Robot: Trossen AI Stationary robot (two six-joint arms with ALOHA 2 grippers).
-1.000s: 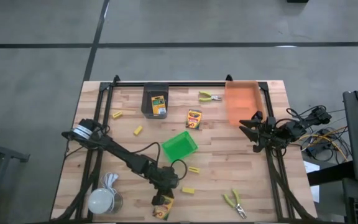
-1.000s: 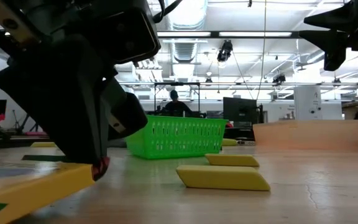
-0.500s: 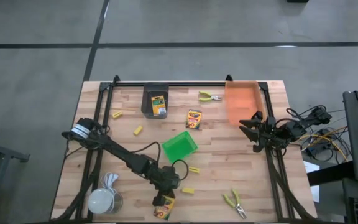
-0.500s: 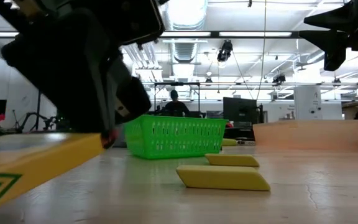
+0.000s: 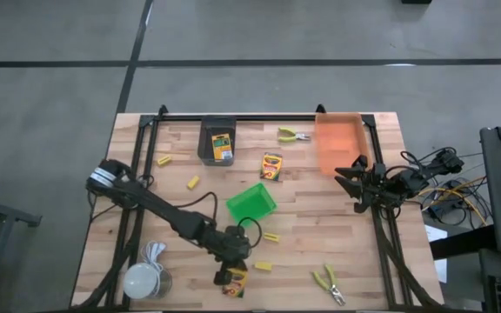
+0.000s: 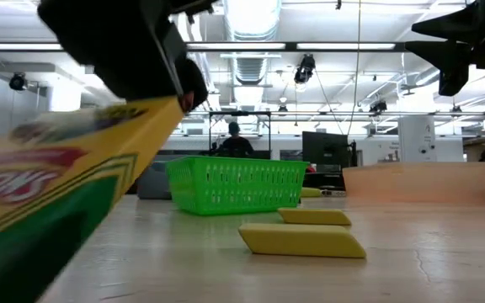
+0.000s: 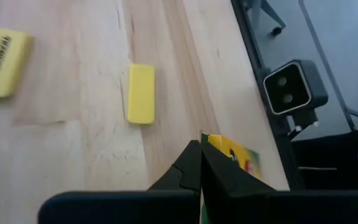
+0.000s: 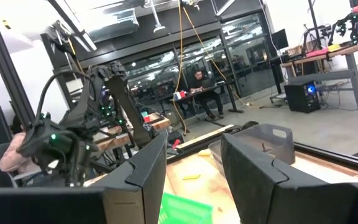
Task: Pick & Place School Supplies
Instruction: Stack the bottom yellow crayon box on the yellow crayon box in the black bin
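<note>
The left arm was stretched low across the table from the left edge towards the near edge, past the green basket (image 5: pixel 251 204). The left gripper (image 5: pixel 233 271) was clamped on a yellow-and-green crayon box (image 5: pixel 235 280), which was held tilted and lifted clear of the wooden table (image 5: pixel 355 261), just near-side of the basket. In the low view the crayon box (image 6: pixel 66 189) was seen slanting upward, pinched at its upper end. Two small yellow blocks (image 5: pixel 263 265) lay just beside it, between the basket and the near edge. The right gripper (image 5: pixel 350 181) was held raised beside the orange bin (image 5: pixel 337 143), its fingers (image 8: pixel 253 165) parted and empty.
</note>
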